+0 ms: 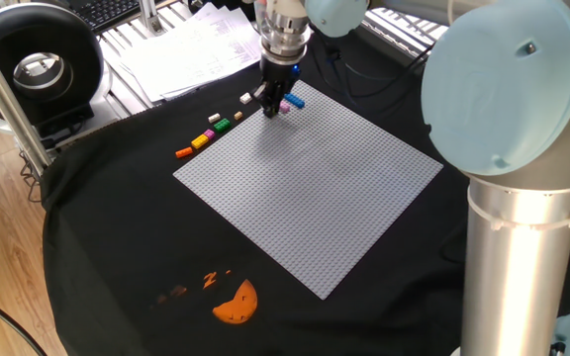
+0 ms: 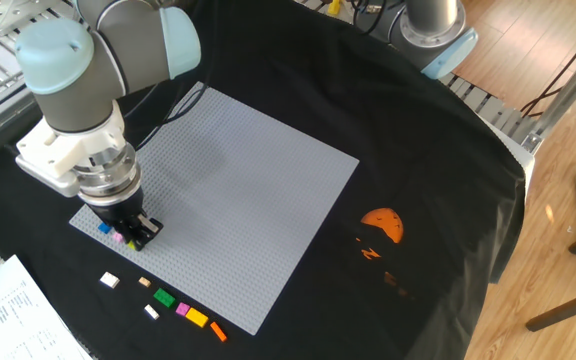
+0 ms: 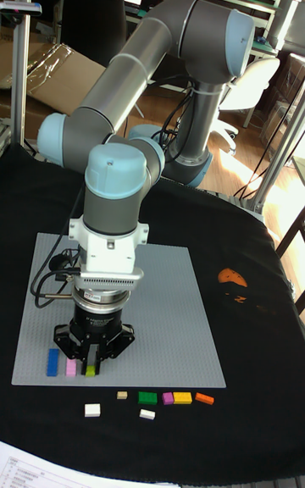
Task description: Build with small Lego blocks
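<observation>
My gripper (image 3: 91, 360) points straight down at the near left corner of the grey baseplate (image 3: 161, 318). Three small Lego blocks sit in a row on that corner: a blue one (image 3: 52, 361), a pink one (image 3: 71, 367) and a yellow-green one (image 3: 90, 368). The fingers stand slightly open on either side of the yellow-green block. Just off the plate's edge on the black cloth lie several loose blocks: white (image 2: 110, 281), tan (image 2: 145, 283), green (image 2: 164, 298), pink (image 2: 182, 310), yellow (image 2: 197, 318) and orange (image 2: 218, 332).
An orange half-round print (image 2: 383, 224) marks the cloth beyond the plate's right side. Paper sheets (image 1: 186, 49) and a round black device (image 1: 33, 59) lie past the cloth edge. The arm's thick base column (image 1: 522, 247) stands at the table's side.
</observation>
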Available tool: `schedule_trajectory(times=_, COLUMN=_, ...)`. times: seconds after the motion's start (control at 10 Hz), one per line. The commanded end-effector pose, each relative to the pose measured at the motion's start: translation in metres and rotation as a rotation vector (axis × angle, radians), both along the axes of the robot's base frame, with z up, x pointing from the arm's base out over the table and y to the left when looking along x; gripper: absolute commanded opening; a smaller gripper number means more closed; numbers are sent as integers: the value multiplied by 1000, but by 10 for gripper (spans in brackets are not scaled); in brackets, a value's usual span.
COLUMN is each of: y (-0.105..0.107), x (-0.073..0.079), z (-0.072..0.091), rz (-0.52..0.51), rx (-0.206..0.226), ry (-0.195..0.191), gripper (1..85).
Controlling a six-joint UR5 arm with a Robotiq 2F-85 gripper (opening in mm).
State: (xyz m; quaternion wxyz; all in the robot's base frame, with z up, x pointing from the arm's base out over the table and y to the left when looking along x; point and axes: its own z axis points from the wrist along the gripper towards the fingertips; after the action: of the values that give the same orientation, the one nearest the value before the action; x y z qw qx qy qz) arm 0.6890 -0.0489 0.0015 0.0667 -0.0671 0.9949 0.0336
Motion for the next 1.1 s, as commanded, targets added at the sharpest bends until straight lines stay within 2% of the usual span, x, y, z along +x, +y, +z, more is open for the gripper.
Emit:
schedule_trajectory(times=0.0, y=1, x=2, z=-2, rz=-6, rx=8, ry=-4, gripper=193)
schedule_trajectory(times=0.2, y=-2, x=-4, z=3, rz=1, rx=6, ry=10, gripper=193)
schedule_trajectory(times=0.4, y=-6, x=-15, z=14, rz=15, rx=12, ry=48, gripper=193)
schedule_trajectory(times=0.7, y=-2, x=-5, z=-1, rz=14, rx=23, ry=20, gripper=190)
schedule_trajectory(times=1.0, y=-1, x=-6, z=0, rz=17, rx=27, ry=21, gripper=190)
